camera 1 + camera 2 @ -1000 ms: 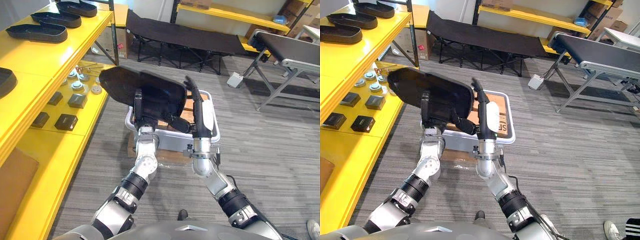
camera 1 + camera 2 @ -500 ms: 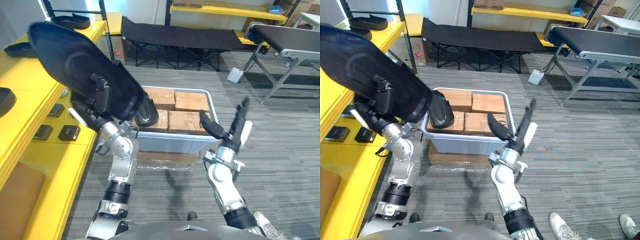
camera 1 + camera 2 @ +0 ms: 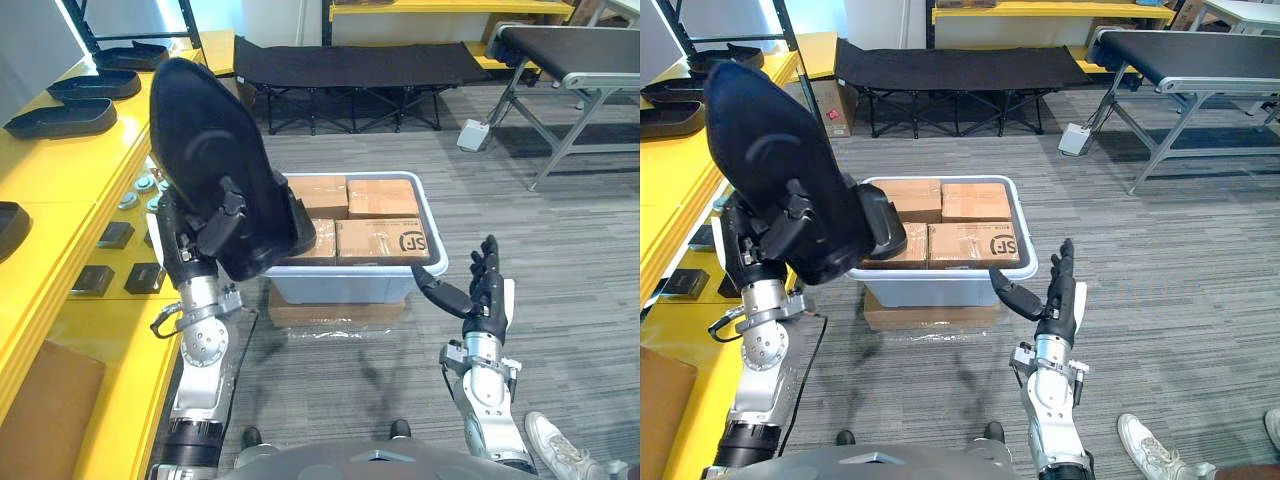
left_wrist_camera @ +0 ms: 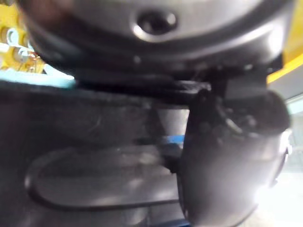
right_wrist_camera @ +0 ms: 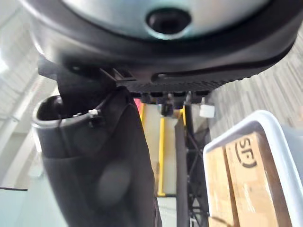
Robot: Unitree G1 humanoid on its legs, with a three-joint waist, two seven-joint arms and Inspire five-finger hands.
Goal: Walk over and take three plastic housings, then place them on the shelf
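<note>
One black plastic housing (image 3: 205, 150) is clamped upright in the left hand (image 3: 226, 210), held high between the grey bin (image 3: 340, 286) and the yellow shelf (image 3: 70, 180), probably to clear the bin's rim, while the right hand (image 3: 487, 300) hangs empty, fingers straight and apart.

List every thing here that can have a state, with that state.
left hand: shut on the plastic housing.
plastic housing: held up, standing on end.
right hand: open, empty.
grey bin: open-topped, packed with cardboard boxes.
shelf housings: lying flat on the yellow shelf.
</note>
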